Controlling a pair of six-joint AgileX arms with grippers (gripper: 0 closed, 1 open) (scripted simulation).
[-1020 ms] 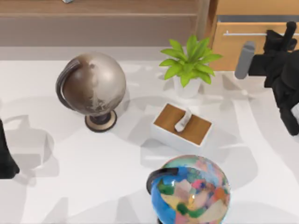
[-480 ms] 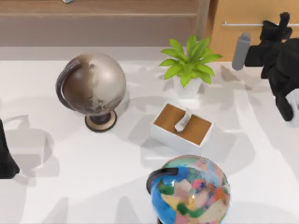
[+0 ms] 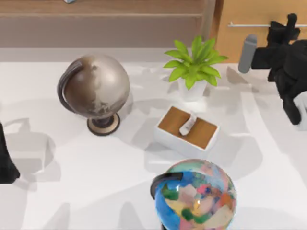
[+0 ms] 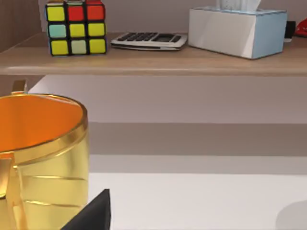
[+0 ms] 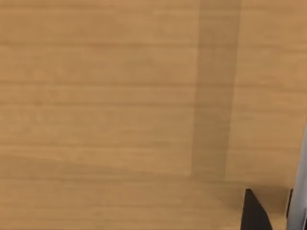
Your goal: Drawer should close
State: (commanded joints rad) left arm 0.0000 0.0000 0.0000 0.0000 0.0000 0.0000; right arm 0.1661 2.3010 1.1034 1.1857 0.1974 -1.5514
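top view, near edge first: one multicoloured globe (image 3: 196, 196) at the front, right of centre. one left arm parked at the left edge of the table (image 3: 72, 167); its gripper's fingers cannot be read. left wrist view adds one gold cup (image 4: 45, 153) close to that camera.

middle band, count by kind:
- one small white box with brown top (image 3: 188, 132), just behind the coloured globe, apart from it
- one grey-brown globe (image 3: 96, 88) on a dark stand, left of centre
- total globes: two

further back:
- one potted plant (image 3: 193, 67), green leaves, white pot, just behind the small box

back edge:
- one long wooden shelf (image 3: 100, 21) across the left and centre. left wrist view shows on it one colour cube (image 4: 76, 26), one calculator (image 4: 148, 40), one tissue box (image 4: 237, 28).
- one drawer (image 3: 249, 36) at the back right corner, tan front flush with its cabinet, thin silver handle (image 3: 249, 24) across it. reads as pushed in.
- right gripper (image 3: 288, 26) at the drawer front, right end of the handle, touching or just beside it; cannot tell which. whether the claw is open or closed cannot be told.

right wrist view: tan wood grain of the drawer front at very close range, one dark fingertip (image 5: 256, 213) at its edge.
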